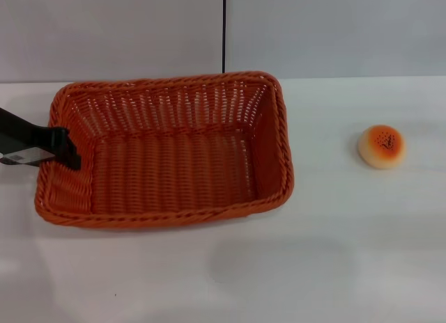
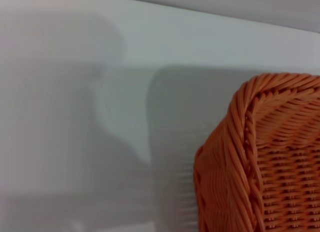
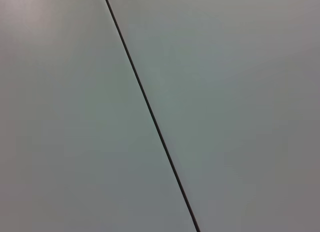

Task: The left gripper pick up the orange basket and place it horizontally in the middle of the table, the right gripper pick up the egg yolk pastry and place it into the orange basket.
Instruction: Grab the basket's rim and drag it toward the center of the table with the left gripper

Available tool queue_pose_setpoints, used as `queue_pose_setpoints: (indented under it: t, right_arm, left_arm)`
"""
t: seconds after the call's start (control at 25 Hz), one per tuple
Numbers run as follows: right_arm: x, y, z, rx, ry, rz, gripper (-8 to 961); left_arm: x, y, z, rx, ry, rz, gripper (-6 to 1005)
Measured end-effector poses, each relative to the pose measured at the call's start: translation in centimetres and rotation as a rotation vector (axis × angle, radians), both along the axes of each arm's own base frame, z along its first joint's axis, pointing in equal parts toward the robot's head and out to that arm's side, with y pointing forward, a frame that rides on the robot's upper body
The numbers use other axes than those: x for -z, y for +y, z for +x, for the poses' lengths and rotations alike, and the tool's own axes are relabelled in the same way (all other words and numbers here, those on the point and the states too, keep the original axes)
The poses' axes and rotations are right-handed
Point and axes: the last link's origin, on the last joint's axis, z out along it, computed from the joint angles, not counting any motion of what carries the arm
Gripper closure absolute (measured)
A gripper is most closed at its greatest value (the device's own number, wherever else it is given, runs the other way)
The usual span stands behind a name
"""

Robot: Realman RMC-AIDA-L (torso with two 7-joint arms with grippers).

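Observation:
The orange basket [image 1: 174, 152] lies lengthwise across the middle of the white table [image 1: 334, 253], its opening facing up. My left gripper [image 1: 64, 150] reaches in from the left edge and is shut on the basket's left rim, with one black finger [image 1: 70, 156] inside the wall. In the left wrist view, a corner of the orange basket [image 2: 260, 157] shows close up over the table [image 2: 75, 117]. The egg yolk pastry [image 1: 381, 146] sits alone on the table to the right of the basket, well apart from it. My right gripper is out of view.
A grey wall with a dark vertical seam [image 1: 224, 30] stands behind the table. The right wrist view shows only that wall and its seam [image 3: 150, 112]. Bare tabletop lies between the basket and the pastry and along the front.

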Motion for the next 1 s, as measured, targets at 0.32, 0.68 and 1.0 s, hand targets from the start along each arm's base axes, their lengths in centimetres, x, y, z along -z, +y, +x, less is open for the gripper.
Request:
queue_pose_setpoints:
  t: [0.32,0.68,1.0]
  right_arm:
    - [0.2,-0.1,0.0,-0.002,0.014,-0.005,270]
    - [0.3,-0.2,0.1,0.005,0.019,-0.007,270]
    - [0.2,-0.2,0.0,-0.001,0.021,0.004,270]
  left_arm:
    - [0.2,0.1,0.7,0.018,-0.016,-0.013,828]
    - [-0.6,0.1,0.1,-0.007,-0.043,0.02,781]
    - [-1.0,-0.1,-0.5,-0.024,-0.046,0.034,739]
